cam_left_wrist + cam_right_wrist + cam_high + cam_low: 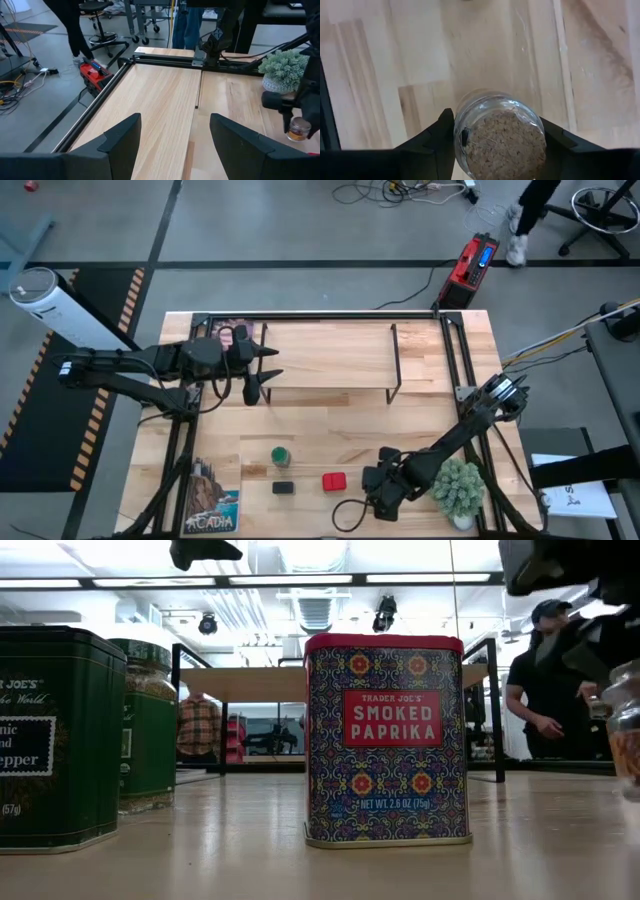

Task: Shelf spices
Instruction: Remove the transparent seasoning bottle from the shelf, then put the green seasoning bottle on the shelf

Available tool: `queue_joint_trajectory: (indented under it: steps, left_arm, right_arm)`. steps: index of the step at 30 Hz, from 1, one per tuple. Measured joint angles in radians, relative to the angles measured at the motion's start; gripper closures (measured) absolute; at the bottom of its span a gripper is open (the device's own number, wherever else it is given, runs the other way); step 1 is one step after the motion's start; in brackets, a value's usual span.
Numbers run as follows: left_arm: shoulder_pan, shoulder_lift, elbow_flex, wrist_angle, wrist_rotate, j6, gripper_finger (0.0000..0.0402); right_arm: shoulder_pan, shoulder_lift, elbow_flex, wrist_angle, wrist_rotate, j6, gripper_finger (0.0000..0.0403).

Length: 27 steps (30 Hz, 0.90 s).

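The right gripper [492, 137] is clamping the tiny cork-topped glass jar [499, 132] — its two dark fingers [427, 145] are pressing against the jar's opposite sides, near the front edge of the surface [330, 430], just beside the potted plant [459, 486]. The red paprika tin [334, 480] is standing just beside this gripper, with the dark square tin [283, 488] and the green-lidded jar [281, 454] farther along, all on the surface in front of the shelf [330, 355]. The left gripper [262, 376] is hanging over the shelf's left part with its fingers spread wide and nothing between them — well apart from all four spices.
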Motion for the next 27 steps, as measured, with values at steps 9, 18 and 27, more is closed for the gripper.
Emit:
queue_joint_trajectory:
  steps: [9,18,27]
  left_arm:
    - [0.000,0.000,0.000,0.000,0.000,0.000,0.0176]
    - [0.000,0.000,0.000,0.000,0.000,0.002,0.0176]
    - [0.000,0.000,0.000,0.016,0.001,0.003,0.0176]
  right_arm:
    - [0.000,0.000,-0.049,0.041,0.008,0.017,0.0180]
    - [0.000,-0.065,-0.015,-0.022,0.015,0.012,0.0145]
    - [0.000,-0.149,0.044,-0.128,0.096,0.002,0.0132]
